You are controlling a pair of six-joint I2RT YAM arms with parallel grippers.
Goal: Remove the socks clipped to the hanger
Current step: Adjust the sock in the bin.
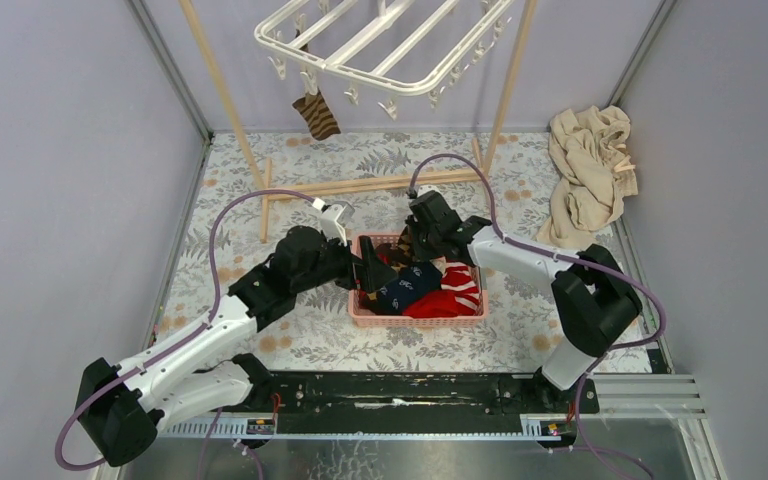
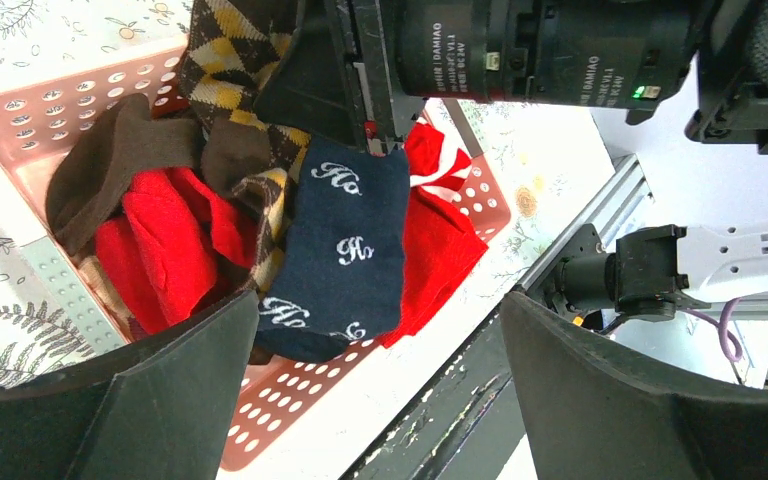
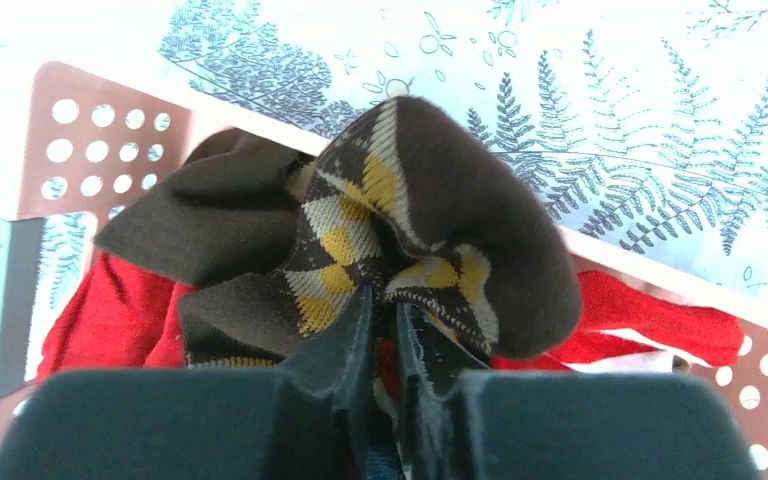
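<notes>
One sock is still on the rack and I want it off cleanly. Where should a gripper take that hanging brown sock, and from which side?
Pinch the brown sock across its middle, below the clip, coming up from the near side. It dangles free from the hanger's near left corner, so a downward pull should release it.

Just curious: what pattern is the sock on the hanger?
Sock: brown, tan stripes; top view.

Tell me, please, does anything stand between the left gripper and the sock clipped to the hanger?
Nothing visible does. The open left gripper is over the pink basket; the sock hangs from the hanger farther back. The frame's wooden bar lies between them, but low on the table, probably under the path.
</notes>
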